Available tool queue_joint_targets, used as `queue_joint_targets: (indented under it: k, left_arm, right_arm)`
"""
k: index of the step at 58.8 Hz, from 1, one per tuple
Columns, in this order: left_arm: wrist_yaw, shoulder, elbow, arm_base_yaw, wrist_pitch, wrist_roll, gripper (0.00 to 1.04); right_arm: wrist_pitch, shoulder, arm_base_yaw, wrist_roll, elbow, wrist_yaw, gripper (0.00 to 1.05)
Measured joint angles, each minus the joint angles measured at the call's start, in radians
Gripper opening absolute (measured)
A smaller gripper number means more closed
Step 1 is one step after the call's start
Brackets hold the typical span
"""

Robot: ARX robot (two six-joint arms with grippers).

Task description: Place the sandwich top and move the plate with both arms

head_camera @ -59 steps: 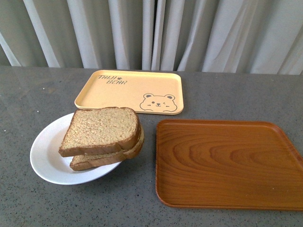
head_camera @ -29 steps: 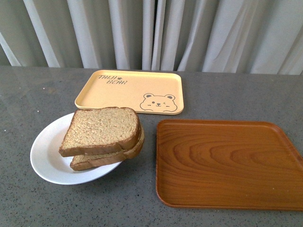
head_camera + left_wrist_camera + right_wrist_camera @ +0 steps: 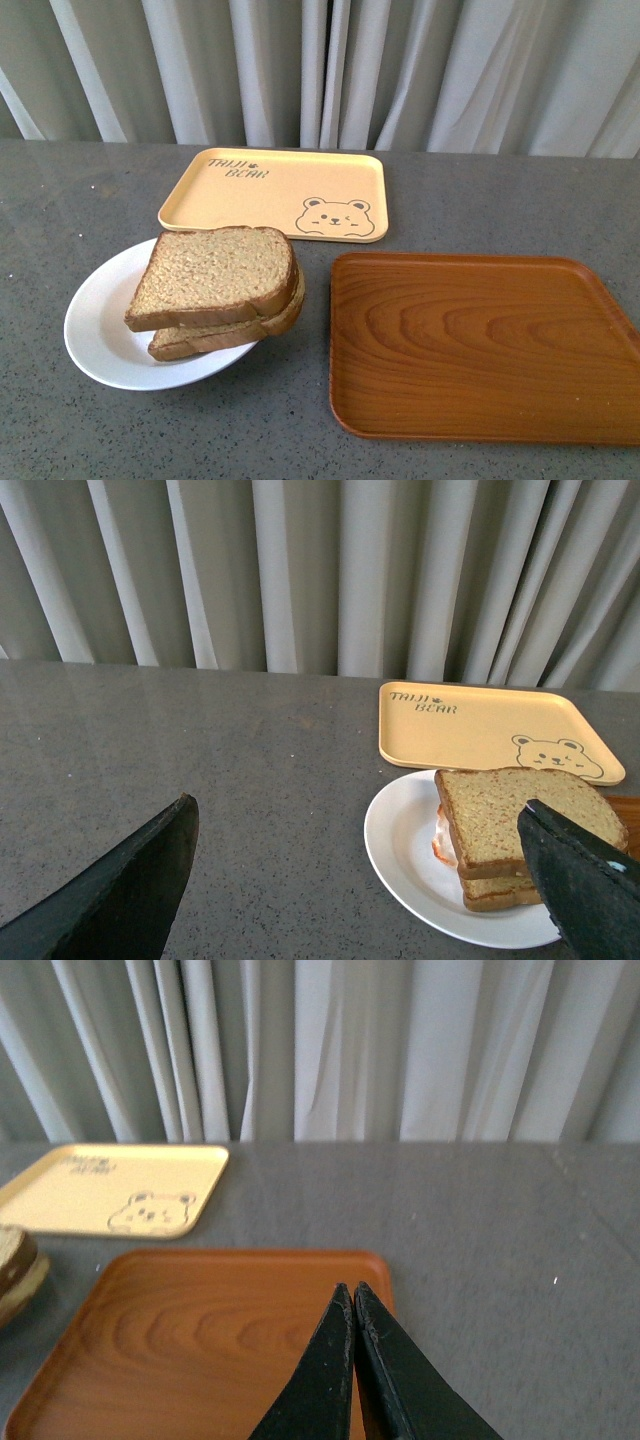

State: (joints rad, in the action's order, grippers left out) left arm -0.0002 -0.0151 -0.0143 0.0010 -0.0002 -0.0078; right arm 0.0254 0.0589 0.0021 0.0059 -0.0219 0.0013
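Left gripper (image 3: 357,815): jaws set wide apart, holding nothing. It is drawn back on the near side, pointing toward the curtain, with the plate ahead to its right. The wide opening is judged to be in readiness for a rim grasp.
Plate (image 3: 95,320): rests flat on the desk, left of centre, and carries the stacked sandwich. Its left half is bare, so that rim is free for a grasp.
Sandwich top (image 3: 215,270): lies on the lower slice (image 3: 215,335), turned slightly from it. No gripper touches it. The placing step is judged complete.
Filling: the left wrist view shows a pale layer between the slices; its kind cannot be told.
Overhang: the stack projects past the plate's right rim, so a grasp on that side is judged to have little free edge.
Yellow tray (image 3: 270,195): lies behind the plate, near but apart, and is bare.
Wooden tray (image 3: 480,345): lies just beside the plate on the right and is bare. It is judged a likely destination, though the task names none.
Right gripper (image 3: 352,1290): fingers pressed together with nothing between them, drawn back short of the wooden tray. It must part before taking the rim.
Remaining: the plate move with both arms.
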Motion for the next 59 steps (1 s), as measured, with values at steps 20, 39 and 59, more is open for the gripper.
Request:
queue_joint_targets:
  k: [20, 39, 59]
  left_arm:
    - [0.0, 0.0, 0.0, 0.0, 0.0, 0.0, 0.96]
    - [0.0, 0.0, 0.0, 0.0, 0.0, 0.0, 0.96]
    - [0.346, -0.2, -0.095, 0.095, -0.168, -0.179, 0.96]
  right_arm:
    - [-0.023, -0.053, 0.0, -0.002, 0.0, -0.001, 0.03]
    - [-0.024, -0.053, 0.0, -0.002, 0.0, -0.001, 0.63]
    - [-0.024, -0.053, 0.0, -0.002, 0.0, -0.003, 0.96]
